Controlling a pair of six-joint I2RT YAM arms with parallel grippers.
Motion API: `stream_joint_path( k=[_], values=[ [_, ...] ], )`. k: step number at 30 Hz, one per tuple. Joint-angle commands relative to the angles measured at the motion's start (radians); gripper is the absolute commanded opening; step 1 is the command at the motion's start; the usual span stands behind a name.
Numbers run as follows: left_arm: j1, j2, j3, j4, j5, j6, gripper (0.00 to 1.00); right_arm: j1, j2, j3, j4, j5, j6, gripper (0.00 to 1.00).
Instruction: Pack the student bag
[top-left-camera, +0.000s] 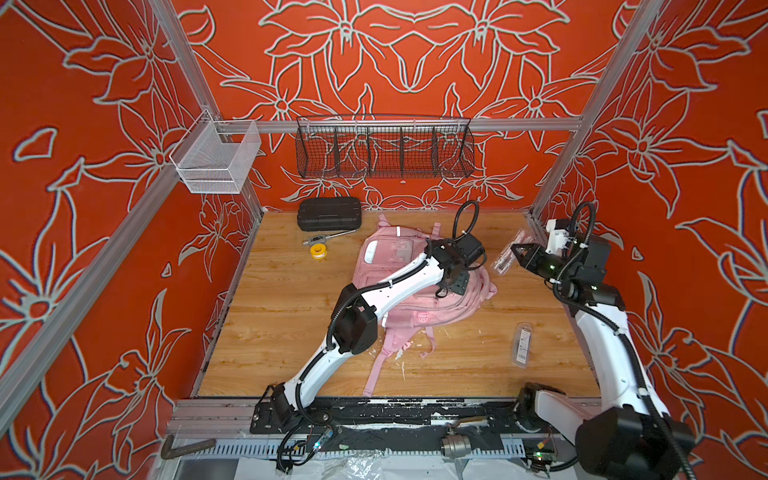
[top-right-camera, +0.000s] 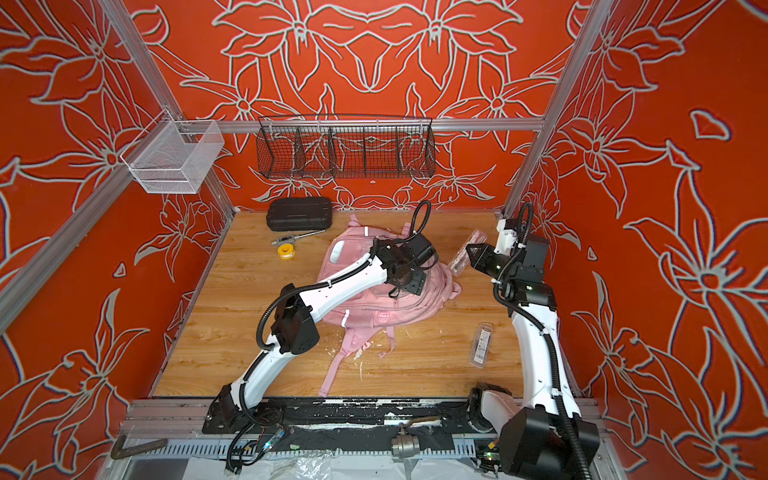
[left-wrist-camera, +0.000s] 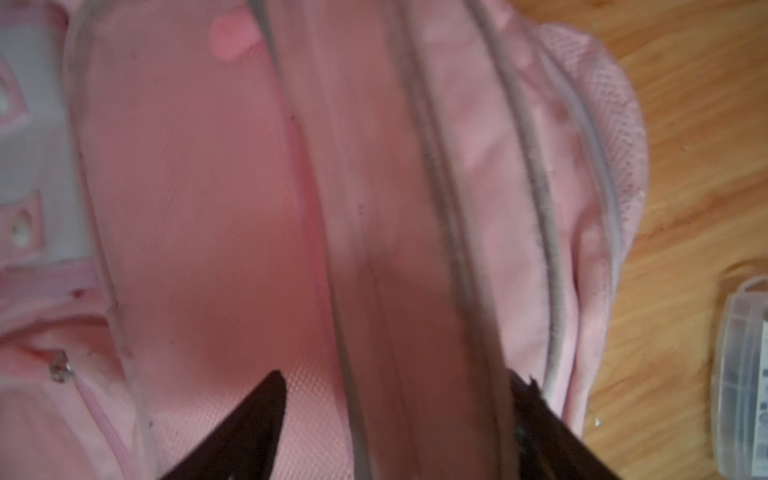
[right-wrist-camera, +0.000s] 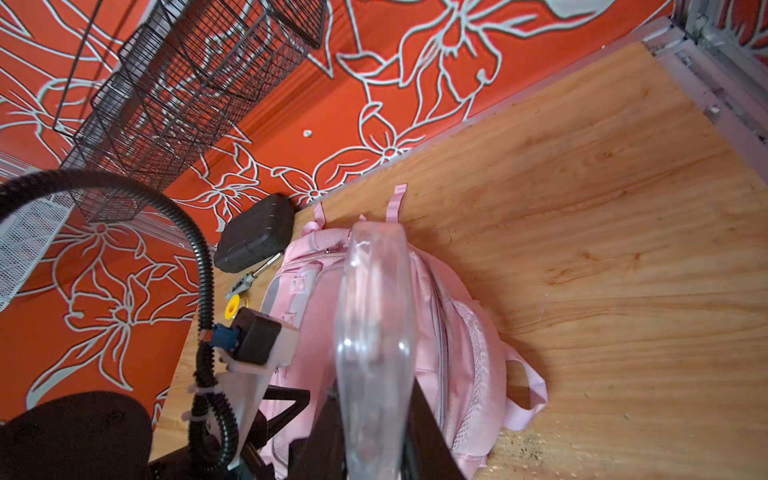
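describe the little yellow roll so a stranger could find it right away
Start at the black ribbed case at the back left of the wooden table. Just in front lies a metal tool, then the yellow roll. It is the only round yellow thing there.

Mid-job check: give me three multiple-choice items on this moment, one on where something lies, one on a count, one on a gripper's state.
1. Where is the yellow tape roll?
A. On the student bag
B. On the table near the black case
C. In the right gripper

2. How many clear plastic packs are in view?
A. None
B. One
C. Two

3. The right gripper is:
A. shut on a clear pack
B. open and empty
C. shut on the yellow tape roll

Key:
1 B: it lies on bare wood beside the black case, clear of the student bag.
2 C: there is a held pack, and a lying pack by the right arm.
3 A: the right wrist view shows clear plastic between its fingers.
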Motion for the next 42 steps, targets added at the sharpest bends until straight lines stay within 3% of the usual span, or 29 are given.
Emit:
stream_joint_path(
  k=[1, 2, 4, 9, 14, 18, 21, 28, 36, 40, 42],
  values=[
    [0.007, -0.002, 0.034, -0.088, -0.059, -0.048, 0.40, -0.008, -0.012, -0.016, 0.000, -0.029, -0.015, 0.10],
    [0.007, -0.012, 0.032, -0.084, -0.059, -0.049, 0.30, -0.008, -0.011, -0.022, 0.006, -0.035, -0.011, 0.10],
    [0.007, -0.035, 0.031, -0.072, -0.056, -0.046, 0.21, -0.008, -0.006, -0.029, 0.018, -0.044, -0.003, 0.10],
    [0.013, -0.139, 0.011, -0.001, -0.028, -0.014, 0.18, -0.008, 0.032, -0.051, 0.079, -0.141, 0.029, 0.08],
    [0.052, -0.256, -0.101, 0.090, 0.051, -0.007, 0.14, 0.015, 0.082, -0.053, 0.128, -0.232, 0.074, 0.06],
    [0.086, -0.346, -0.214, 0.170, 0.102, -0.022, 0.07, 0.090, 0.125, -0.033, 0.136, -0.232, 0.095, 0.05],
    [0.091, -0.410, -0.325, 0.266, 0.131, -0.017, 0.03, 0.180, 0.170, -0.044, 0.239, -0.224, 0.190, 0.05],
    [0.093, -0.496, -0.532, 0.447, 0.166, -0.058, 0.00, 0.344, 0.327, -0.096, 0.531, -0.185, 0.459, 0.05],
    [0.094, -0.616, -0.742, 0.672, 0.121, -0.106, 0.00, 0.437, 0.496, -0.097, 0.625, -0.159, 0.580, 0.05],
    [0.094, -0.655, -0.811, 0.729, 0.113, -0.112, 0.00, 0.480, 0.590, -0.056, 0.671, -0.163, 0.611, 0.12],
    [0.096, -0.648, -0.817, 0.721, 0.119, -0.116, 0.00, 0.506, 0.637, 0.008, 0.619, -0.190, 0.584, 0.23]
  ],
)
